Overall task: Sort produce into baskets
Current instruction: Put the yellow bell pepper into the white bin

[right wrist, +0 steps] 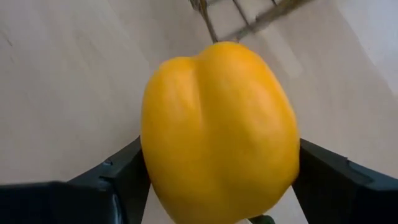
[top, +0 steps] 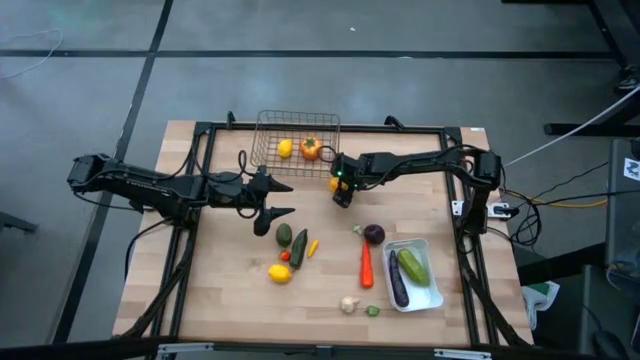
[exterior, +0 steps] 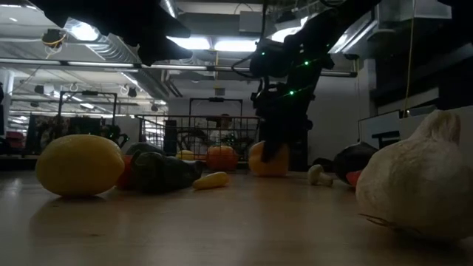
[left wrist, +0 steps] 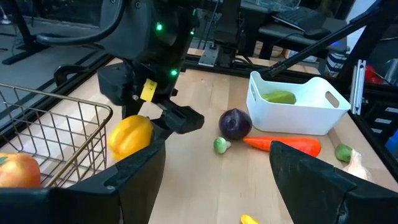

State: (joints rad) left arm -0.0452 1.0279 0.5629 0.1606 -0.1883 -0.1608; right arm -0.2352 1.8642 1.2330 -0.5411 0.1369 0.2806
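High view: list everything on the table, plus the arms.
table: 1, light wood, under everything
wire basket: 1, metal, far edge, middle
lemons: 2, yellow, one in the wire basket, one loose at the near left
tomato: 1, orange, in the wire basket
pepper: 1, yellow, beside the wire basket
tray: 1, white, near right
cucumber: 1, green, in the tray
eggplant: 1, purple, in the tray
carrot: 1, orange, left of the tray
round vegetable: 1, purple, above the carrot
garlic: 1, white, near edge
green pieces: 2, near the loose lemon
left tool: open, empty, mid-table
right tool: at the pepper
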